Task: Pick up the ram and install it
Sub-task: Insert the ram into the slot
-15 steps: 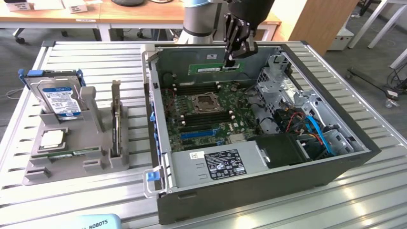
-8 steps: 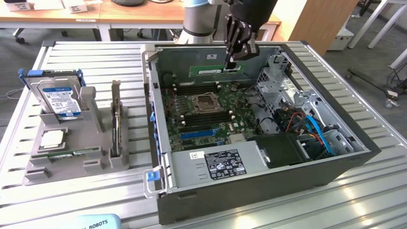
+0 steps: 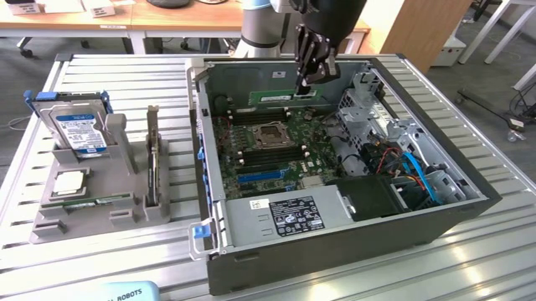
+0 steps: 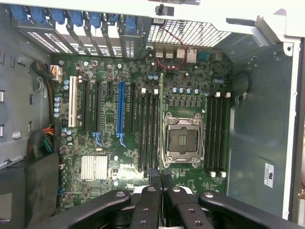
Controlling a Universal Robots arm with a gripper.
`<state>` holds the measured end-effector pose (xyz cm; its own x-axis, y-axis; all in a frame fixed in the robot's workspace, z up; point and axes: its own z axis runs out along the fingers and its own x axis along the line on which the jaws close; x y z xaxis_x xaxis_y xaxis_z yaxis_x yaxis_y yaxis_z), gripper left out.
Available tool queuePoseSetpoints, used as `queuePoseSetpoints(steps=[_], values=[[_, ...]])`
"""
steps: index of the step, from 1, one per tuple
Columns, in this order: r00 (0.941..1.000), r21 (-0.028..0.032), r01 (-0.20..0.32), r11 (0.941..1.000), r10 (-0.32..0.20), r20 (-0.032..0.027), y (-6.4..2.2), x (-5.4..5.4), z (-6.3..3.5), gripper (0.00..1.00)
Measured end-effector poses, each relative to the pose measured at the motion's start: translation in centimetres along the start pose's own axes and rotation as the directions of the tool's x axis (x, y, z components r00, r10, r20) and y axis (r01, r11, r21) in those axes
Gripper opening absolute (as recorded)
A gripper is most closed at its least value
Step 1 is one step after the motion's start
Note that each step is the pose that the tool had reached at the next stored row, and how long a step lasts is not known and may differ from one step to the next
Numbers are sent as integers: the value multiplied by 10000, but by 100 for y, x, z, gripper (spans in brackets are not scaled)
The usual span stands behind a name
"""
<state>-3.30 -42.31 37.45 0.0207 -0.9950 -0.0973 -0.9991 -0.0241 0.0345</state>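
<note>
The ram (image 3: 280,97) is a long green stick hanging level over the open computer case (image 3: 251,251), above the back part of the motherboard (image 3: 260,157). My gripper (image 3: 308,84) comes down from above and is shut on the stick nearer its end on the exterior view's right. In the wrist view the ram (image 4: 161,119) shows edge-on as a thin line between my fingers (image 4: 145,205), over the black memory slots (image 4: 148,129) beside the empty processor socket (image 4: 181,140). A second green stick (image 3: 84,202) lies in the grey holder on the exterior view's left.
The grey holder (image 3: 50,229) also carries a blue-labelled hard drive (image 3: 80,132), a silver processor chip (image 3: 69,182) and an upright card (image 3: 152,163). Inside the case are drive cages (image 3: 368,106), blue and orange cables (image 3: 415,169) and a silver-grey power supply (image 3: 373,197).
</note>
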Motion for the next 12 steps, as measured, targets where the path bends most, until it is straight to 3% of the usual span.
queuePoseSetpoints(steps=[12], values=[[10000,0,0,10000,0,0,-8,21,217,12]])
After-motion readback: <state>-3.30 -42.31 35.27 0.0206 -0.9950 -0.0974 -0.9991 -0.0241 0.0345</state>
